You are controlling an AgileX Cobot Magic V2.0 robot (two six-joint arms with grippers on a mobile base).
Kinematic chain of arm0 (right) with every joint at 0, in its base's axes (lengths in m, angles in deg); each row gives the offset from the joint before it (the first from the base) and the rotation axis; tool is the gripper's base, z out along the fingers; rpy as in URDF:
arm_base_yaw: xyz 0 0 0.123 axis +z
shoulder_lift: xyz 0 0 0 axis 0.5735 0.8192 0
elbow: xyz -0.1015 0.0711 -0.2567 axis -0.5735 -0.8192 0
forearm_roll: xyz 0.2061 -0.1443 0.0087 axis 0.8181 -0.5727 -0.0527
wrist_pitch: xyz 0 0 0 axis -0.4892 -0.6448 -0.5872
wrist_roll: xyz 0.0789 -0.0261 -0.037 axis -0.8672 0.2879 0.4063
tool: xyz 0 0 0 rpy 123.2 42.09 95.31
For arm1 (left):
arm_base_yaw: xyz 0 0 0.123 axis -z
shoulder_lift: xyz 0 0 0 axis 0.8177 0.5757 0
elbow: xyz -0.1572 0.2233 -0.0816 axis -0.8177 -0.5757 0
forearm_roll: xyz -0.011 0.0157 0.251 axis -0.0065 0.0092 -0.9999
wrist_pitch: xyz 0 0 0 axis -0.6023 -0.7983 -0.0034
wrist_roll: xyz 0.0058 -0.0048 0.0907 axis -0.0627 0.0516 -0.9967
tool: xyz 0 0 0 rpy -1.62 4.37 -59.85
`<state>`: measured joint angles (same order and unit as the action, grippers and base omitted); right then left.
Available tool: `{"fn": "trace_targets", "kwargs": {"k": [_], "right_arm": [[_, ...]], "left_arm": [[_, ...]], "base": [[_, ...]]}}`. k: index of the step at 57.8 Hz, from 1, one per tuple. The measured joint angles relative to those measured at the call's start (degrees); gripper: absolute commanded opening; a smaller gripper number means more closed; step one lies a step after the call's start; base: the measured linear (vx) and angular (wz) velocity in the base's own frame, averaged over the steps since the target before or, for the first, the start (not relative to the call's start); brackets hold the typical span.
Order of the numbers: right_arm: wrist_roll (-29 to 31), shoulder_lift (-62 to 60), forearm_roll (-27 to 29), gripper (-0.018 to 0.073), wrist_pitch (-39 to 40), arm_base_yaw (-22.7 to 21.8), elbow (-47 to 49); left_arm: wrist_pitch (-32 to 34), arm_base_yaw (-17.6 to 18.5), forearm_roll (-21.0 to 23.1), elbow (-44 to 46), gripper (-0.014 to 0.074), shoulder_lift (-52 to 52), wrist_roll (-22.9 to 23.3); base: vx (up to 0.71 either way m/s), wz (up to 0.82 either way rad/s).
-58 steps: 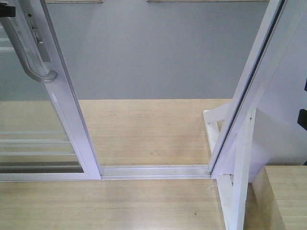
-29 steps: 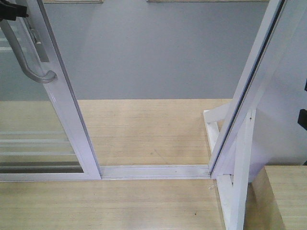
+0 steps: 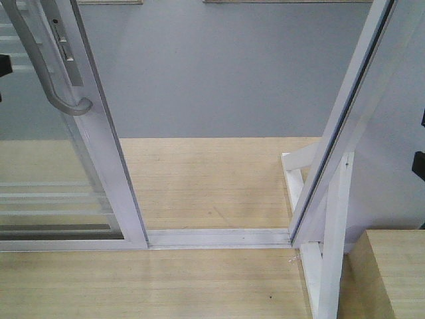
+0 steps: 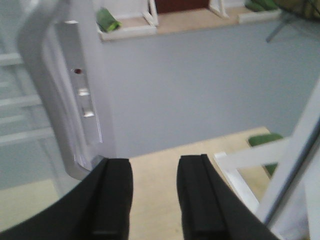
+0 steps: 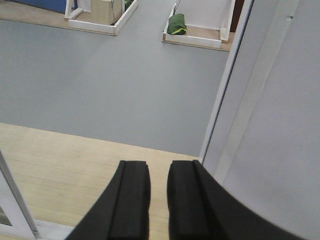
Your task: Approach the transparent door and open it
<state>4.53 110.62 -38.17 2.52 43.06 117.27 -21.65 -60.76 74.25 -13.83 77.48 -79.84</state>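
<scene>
The tall transparent sliding door [image 3: 60, 173], a glass panel with thin horizontal white bars in a white aluminium frame, stands at the left of the front view, its leading stile slanting down to the white floor track [image 3: 219, 237]; a gap of pale wooden floor [image 3: 206, 179] lies between that stile and the white fixed frame post [image 3: 345, 126] on the right, so the doorway is already partly clear. The curved grey metal pull handle [image 3: 46, 63] is fixed to the stile high at the far left, its long axis running up and down along the stile, its lower end hooking back to the frame. In the left wrist view the handle [image 4: 42, 90] rises just up and to the left of the left black gripper [image 4: 152, 192], whose two dark pads stand a moderate way apart with nothing between them; the left pad sits just beside the handle's lower curve, though whether it touches cannot be told. The right black gripper [image 5: 157, 197] looks out through the opening toward the grey floor [image 5: 100, 75] beyond, nearer the fixed post than the door, its pads close together with only a slim gap and holding nothing. So the left arm is much the nearer to the handle, and any further pull would likely need the claw shifted left and up, pads straddling the vertical bar crosswise.
</scene>
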Motion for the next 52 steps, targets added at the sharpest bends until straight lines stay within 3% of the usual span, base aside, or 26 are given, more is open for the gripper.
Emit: {"fn": "trace_targets", "kwargs": {"k": [7, 20, 35, 40, 43, 52], "right_arm": [[0.0, 0.0, 0.0, 0.0218, 0.0, 0.0, 0.0], [0.0, 0.0, 0.0, 0.0218, 0.0, 0.0, 0.0], [0.0, 0.0, 0.0, 0.0218, 0.0, 0.0, 0.0], [0.0, 0.0, 0.0, 0.0218, 0.0, 0.0, 0.0], [0.0, 0.0, 0.0, 0.0218, 0.0, 0.0, 0.0], [0.0, 0.0, 0.0, 0.0218, 0.0, 0.0, 0.0]], "left_arm": [[6.7, 0.0, 3.6, -5.7, 0.0351, -6.4, 0.0], [8.0, 0.0, 3.8, -9.1, 0.0319, -12.6, 0.0], [9.4, 0.0, 2.6, -10.8, 0.0162, -14.8, 1.2], [9.4, 0.0, -4.0, -12.3, 0.0064, -17.7, 6.5], [9.4, 0.0, -10.1, -13.9, -0.0006, -20.2, 13.7], [8.8, 0.0, -35.2, -20.5, -0.0007, -28.2, 41.1]], "base": [[0.00, 0.00], [0.00, 0.00], [0.00, 0.00], [0.00, 0.00], [0.00, 0.00], [0.00, 0.00]]}}
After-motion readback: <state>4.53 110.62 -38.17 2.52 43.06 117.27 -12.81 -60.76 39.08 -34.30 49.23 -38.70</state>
